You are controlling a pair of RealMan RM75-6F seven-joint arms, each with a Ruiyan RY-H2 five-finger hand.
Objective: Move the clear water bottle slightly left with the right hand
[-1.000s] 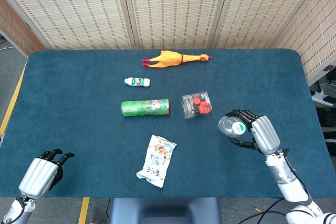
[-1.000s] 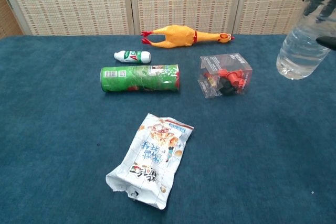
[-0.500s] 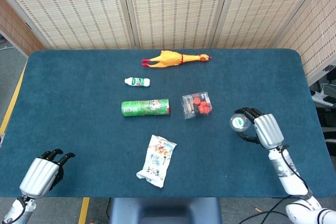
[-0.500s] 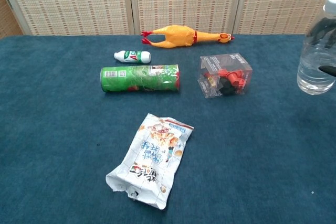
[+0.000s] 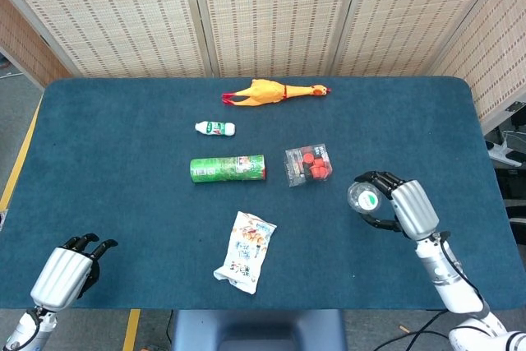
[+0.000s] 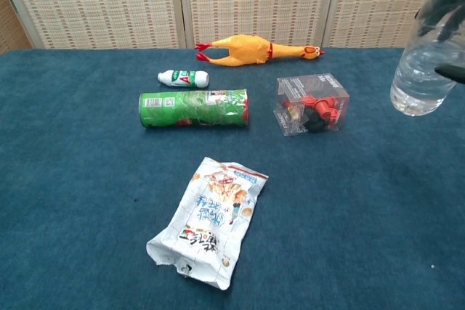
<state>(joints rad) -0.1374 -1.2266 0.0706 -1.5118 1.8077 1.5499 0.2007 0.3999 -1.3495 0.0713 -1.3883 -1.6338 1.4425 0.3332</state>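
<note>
Clear water bottle [image 5: 362, 198] gripped upright in right hand [image 5: 408, 210], lifted off blue table [image 5: 123, 162], right of clear box of red pieces [image 5: 309, 164]. Left hand [image 5: 66, 271] near front-left corner, fingers open, holding nothing.

The table [image 5: 123, 162] was covered in a matt, napped blue cloth, rough like felt. The clear water bottle [image 6: 421, 78] was smooth see-through plastic, held by the right hand [image 5: 403, 207], whose back was brushed silvery metal with black fingers; the left hand [image 5: 64, 273] looked the same. The snack bag [image 6: 207, 223] was crinkled glossy foil. The green can [image 6: 192, 109] had a shiny printed wrap, the small box [image 6: 312, 103] was clear hard plastic, and the chicken toy [image 6: 251, 50] looked rubbery and smooth
</note>
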